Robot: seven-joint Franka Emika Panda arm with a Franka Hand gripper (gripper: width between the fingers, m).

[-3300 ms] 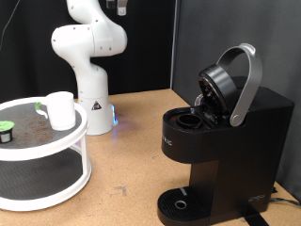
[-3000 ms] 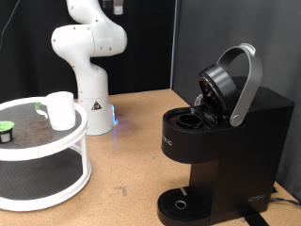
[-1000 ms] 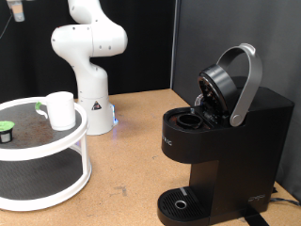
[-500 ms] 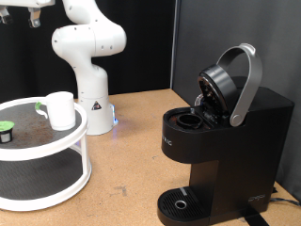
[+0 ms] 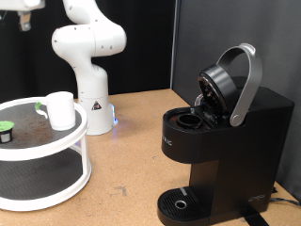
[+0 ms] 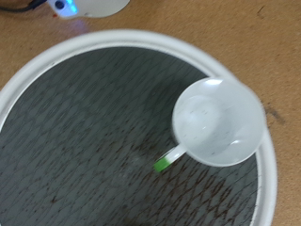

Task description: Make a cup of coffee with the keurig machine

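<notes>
White cup [image 5: 60, 109] stands upright on the top tier of the round white two-tier tray [image 5: 56, 160] at the exterior view's left; you see it from directly above in the wrist view [image 6: 218, 121], empty, near the tray's rim [image 6: 271, 188]. A small green-topped pod [image 5: 6, 126] sits on the same tier, apart from the cup. Your gripper [image 5: 23, 19] hangs high at the exterior view's top left, well above the tray; whether its fingers are parted or closed you cannot tell. The keurig machine [image 5: 221, 155] stands at the exterior view's right on the wooden table [image 5: 132, 141], lid raised, pod chamber exposed, drip tray bare.
</notes>
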